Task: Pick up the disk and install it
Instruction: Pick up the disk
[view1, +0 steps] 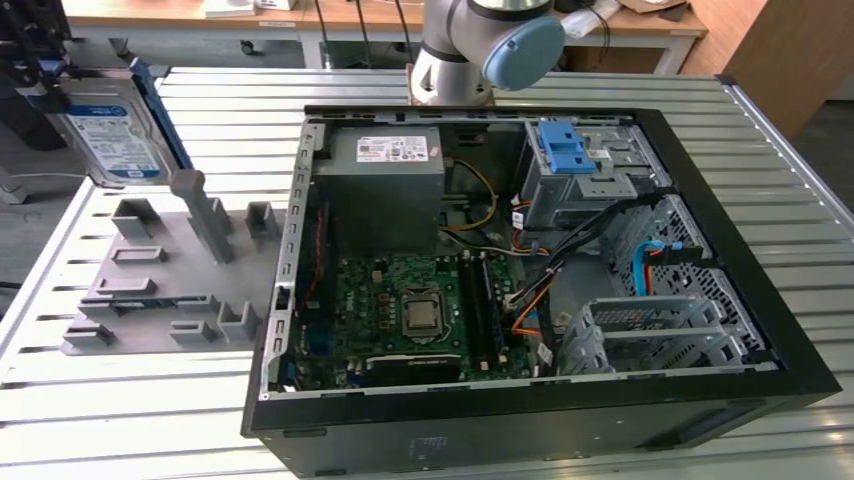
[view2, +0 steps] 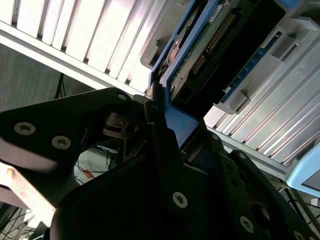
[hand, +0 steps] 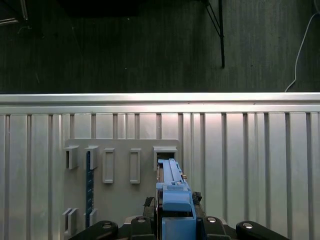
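At the exterior view's far left, well apart from the open computer case (view1: 534, 260), we see the end effector (view1: 48, 88) pinching the disk (view1: 118, 140) by its blue carrier frame. It holds the disk on edge, label showing, over the grey fixture (view1: 160, 280) on the slatted metal table (view1: 120, 420). In the second wrist view, dark fingers (view2: 159, 145) press against the frame's edge. In the first wrist view, the disk (hand: 172, 187) hangs above a fixture slot (hand: 165, 151); we cannot tell whether they touch.

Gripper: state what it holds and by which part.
The black gripper holds the flat silver-grey disk by one end of its blue plastic carrier frame.
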